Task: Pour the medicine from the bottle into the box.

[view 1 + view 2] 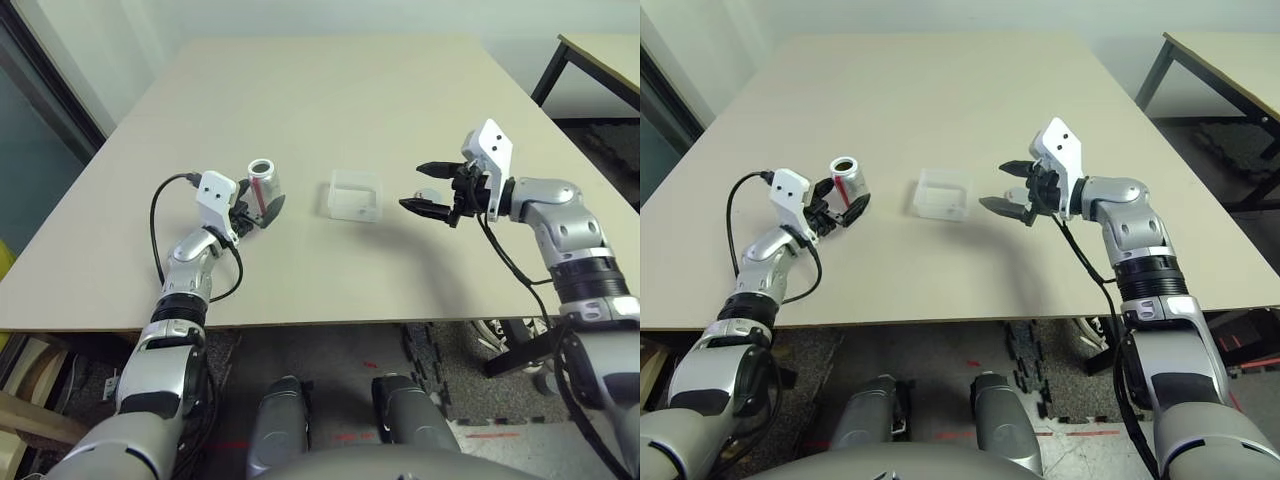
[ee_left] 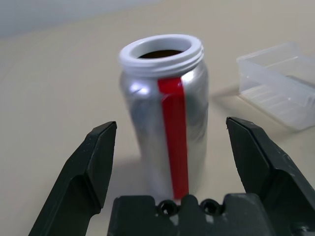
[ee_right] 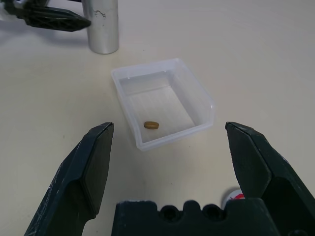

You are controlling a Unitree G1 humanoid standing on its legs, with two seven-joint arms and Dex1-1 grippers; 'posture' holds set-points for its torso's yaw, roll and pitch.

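Bottle (image 2: 165, 113): standing upright and uncapped on the table (image 1: 330, 90), its white threaded mouth showing open; it is sitting just ahead of the left gripper (image 1: 256, 213), on the line between the two fingers but apart from both.
Left jaws: standing wide open, one finger to each side of the bottle, gripping nothing.
Box (image 3: 162, 101): lying open on the table ahead of the right gripper (image 1: 428, 188), beyond the fingertips and between the lines of the two fingers, not touched.
Pill (image 3: 151, 125): one small brown capsule is lying on the box floor, near the wall closest to the right jaws.
Right jaws: also spread fully, hovering above the table and holding nothing.
Cap (image 3: 235, 197): a round white-and-red piece is peeking out just beside the inner edge of one right finger, close under the right gripper; it is most likely the bottle's lid.
Progress: the pouring is looking done, judging from the open bottle set down and the pill in the box.
Remaining: whether more medicine is sitting inside the bottle cannot be told; recapping may be what is left.
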